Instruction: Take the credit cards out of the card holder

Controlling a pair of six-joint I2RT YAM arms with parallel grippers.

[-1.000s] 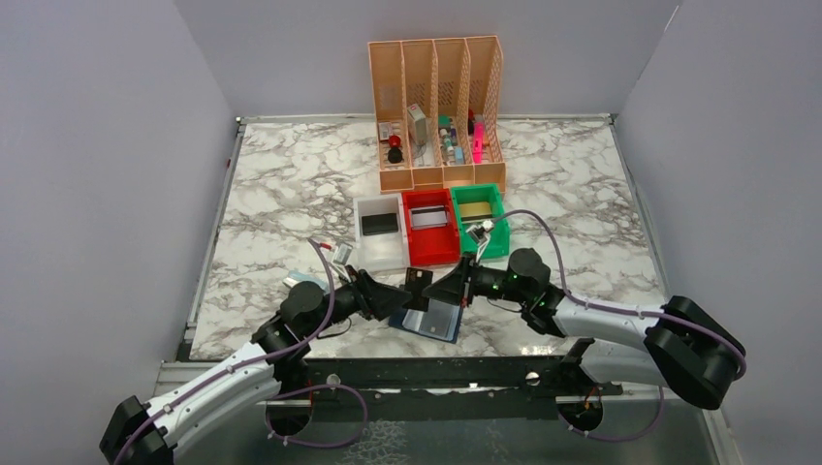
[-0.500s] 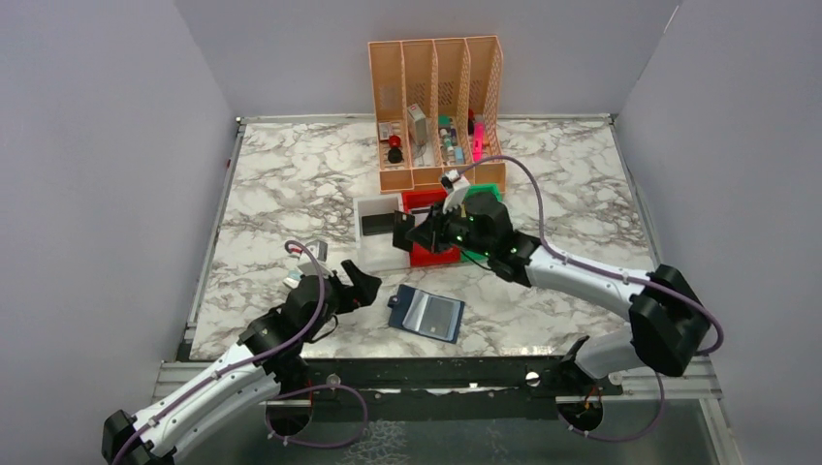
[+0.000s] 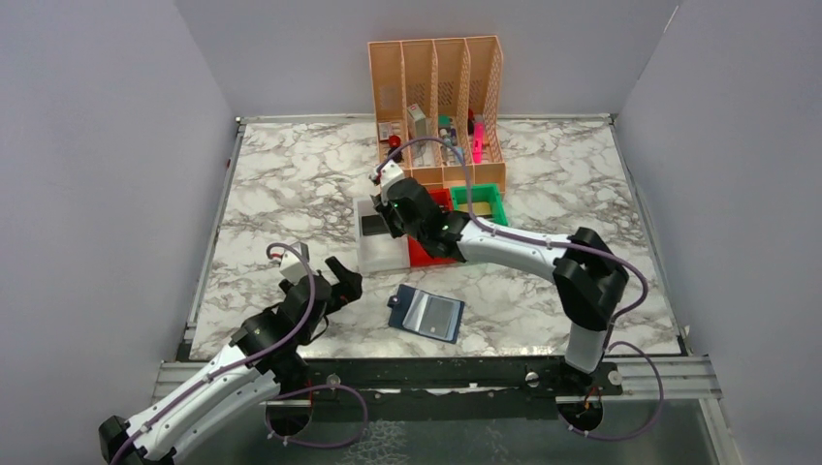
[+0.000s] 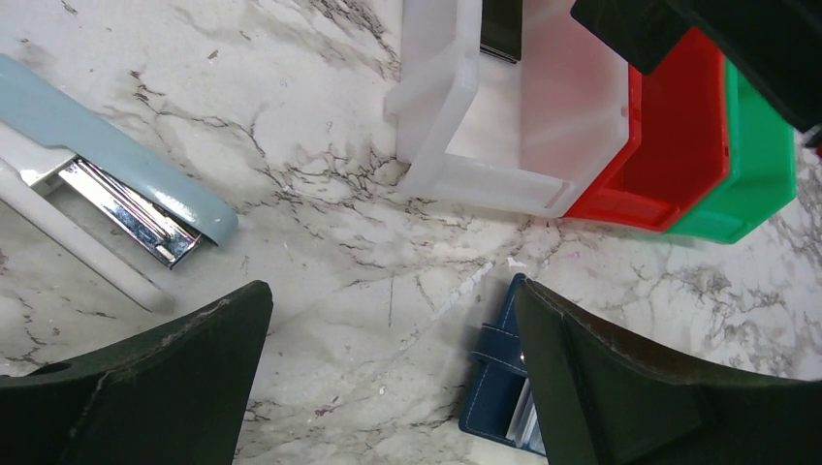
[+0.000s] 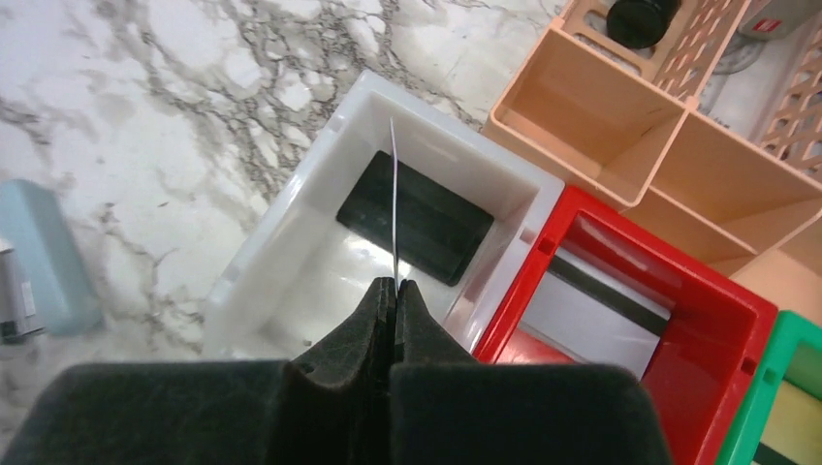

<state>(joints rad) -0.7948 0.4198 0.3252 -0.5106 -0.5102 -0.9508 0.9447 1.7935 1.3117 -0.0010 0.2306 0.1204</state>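
- Left gripper (image 4: 393, 302): black two-finger type, jaws spread wide with nothing between them, hovering over the white-and-grey marbled tabletop (image 3: 291, 184) at its near left.
- Right gripper (image 5: 395, 291): black two-finger type, jaws pinched tight on a thin credit card (image 5: 395, 208) seen edge-on, colour not discernible; it was held upright above the white plastic bin (image 5: 291, 242).
- Flat dark navy-blue card holder (image 3: 426, 313) with a greyish see-through pocket: lay flat on the tabletop on the near side of the bins, to the right of the left gripper and apart from both grippers.
- Flat black credit card (image 5: 426, 225): lay on the floor of the white bin.
- Silver-grey credit card (image 5: 591, 312): lay inside the red plastic bin (image 5: 722, 320), just right of the white one.
- Gold-toned credit card (image 5: 787, 426): lay in the green plastic bin (image 3: 483, 205), only partly visible.
- Tall orange slotted file rack (image 3: 436, 97): stood behind the bins, holding small items.
- Pale blue stapler (image 4: 126, 179): lay on the tabletop left of the white bin.
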